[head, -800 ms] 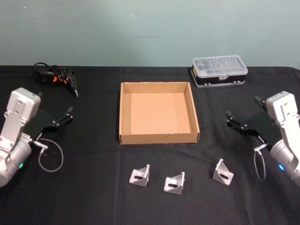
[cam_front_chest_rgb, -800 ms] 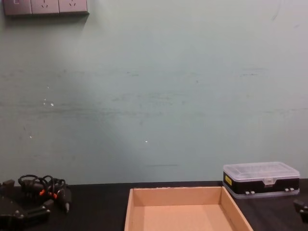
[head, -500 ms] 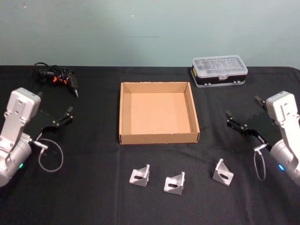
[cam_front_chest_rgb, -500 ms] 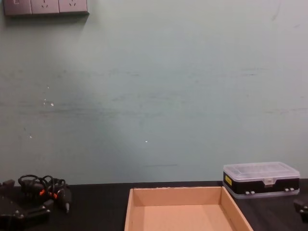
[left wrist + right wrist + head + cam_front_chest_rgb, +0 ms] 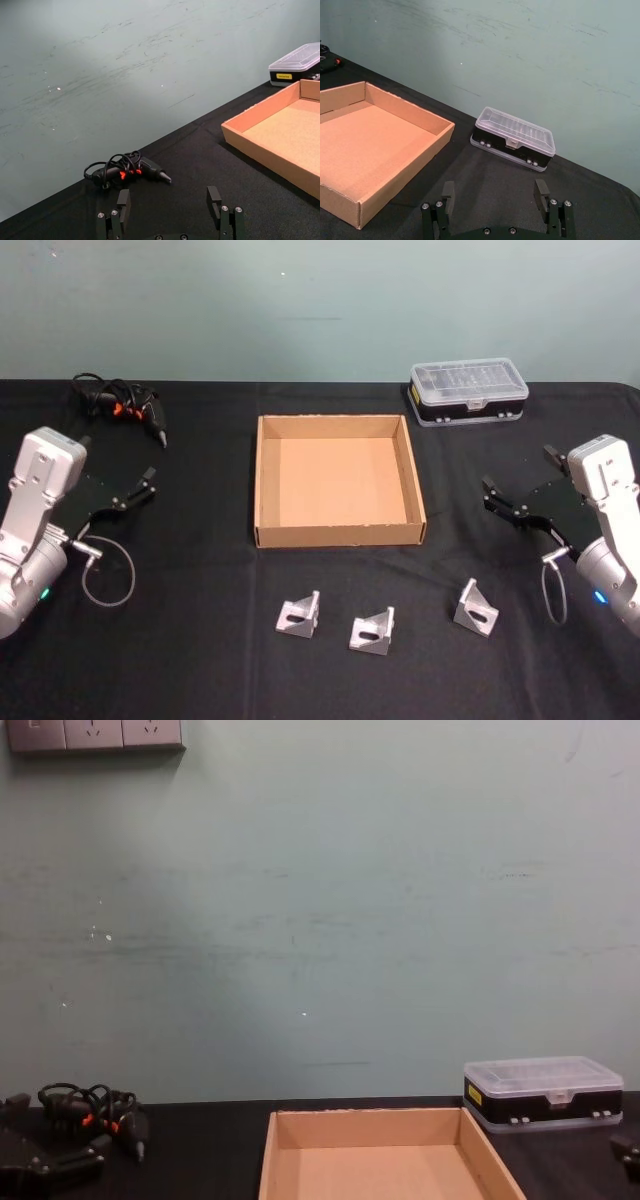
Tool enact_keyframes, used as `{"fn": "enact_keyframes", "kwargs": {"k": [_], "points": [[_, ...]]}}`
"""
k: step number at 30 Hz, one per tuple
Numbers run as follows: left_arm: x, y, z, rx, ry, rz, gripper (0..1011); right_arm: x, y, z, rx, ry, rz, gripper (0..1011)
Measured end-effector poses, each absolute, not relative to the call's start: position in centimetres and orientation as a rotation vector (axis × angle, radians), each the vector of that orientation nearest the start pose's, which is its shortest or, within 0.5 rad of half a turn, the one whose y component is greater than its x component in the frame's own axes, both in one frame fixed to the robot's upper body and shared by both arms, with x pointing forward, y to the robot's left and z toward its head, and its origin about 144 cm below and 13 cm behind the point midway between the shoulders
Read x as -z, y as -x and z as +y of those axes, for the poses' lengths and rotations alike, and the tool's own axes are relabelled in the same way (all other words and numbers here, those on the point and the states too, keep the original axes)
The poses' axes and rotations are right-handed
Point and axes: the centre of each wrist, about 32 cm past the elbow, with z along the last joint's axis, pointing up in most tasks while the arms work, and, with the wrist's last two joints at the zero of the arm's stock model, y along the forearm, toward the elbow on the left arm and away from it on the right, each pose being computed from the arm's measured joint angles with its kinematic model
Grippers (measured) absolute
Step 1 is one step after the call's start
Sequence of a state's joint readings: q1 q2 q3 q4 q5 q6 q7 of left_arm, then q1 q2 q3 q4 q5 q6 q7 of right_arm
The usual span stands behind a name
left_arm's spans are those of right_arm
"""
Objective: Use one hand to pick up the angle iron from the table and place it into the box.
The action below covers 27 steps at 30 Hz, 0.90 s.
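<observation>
Three silver angle irons lie in a row on the black table (image 5: 200, 660) in front of the box: one on the left (image 5: 298, 616), one in the middle (image 5: 372, 631), one on the right (image 5: 476, 609). The tan open box (image 5: 338, 533) sits mid-table with nothing in it; its walls also appear as box (image 5: 265, 155), box (image 5: 340, 202) and box (image 5: 370, 1128). My left gripper (image 5: 120, 475) hovers open well left of the box, seen as left gripper (image 5: 168, 195). My right gripper (image 5: 515, 480) hovers open right of the box, seen as right gripper (image 5: 494, 189), well behind the right angle iron. Neither holds anything.
A clear-lidded black case (image 5: 467, 392) stands at the back right, seen as case (image 5: 514, 137) and case (image 5: 542, 1092). A black tool with a coiled cable (image 5: 125, 405) lies at the back left, seen as tool (image 5: 127, 170). A green wall rises behind the table.
</observation>
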<state>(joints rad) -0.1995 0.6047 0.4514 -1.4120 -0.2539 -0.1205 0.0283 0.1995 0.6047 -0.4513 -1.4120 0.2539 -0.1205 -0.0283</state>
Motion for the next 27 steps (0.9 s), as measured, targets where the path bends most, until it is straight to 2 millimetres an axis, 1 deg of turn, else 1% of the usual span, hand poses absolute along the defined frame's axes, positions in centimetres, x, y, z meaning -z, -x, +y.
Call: {"fn": "enact_keyframes", "kwargs": {"k": [27], "points": [[-113.98,-48.86,30.97,-1.248,-0.305,-0.285,1000,-113.98,-48.86,-30.96,1.248,0.304,-0.285,1004]]}}
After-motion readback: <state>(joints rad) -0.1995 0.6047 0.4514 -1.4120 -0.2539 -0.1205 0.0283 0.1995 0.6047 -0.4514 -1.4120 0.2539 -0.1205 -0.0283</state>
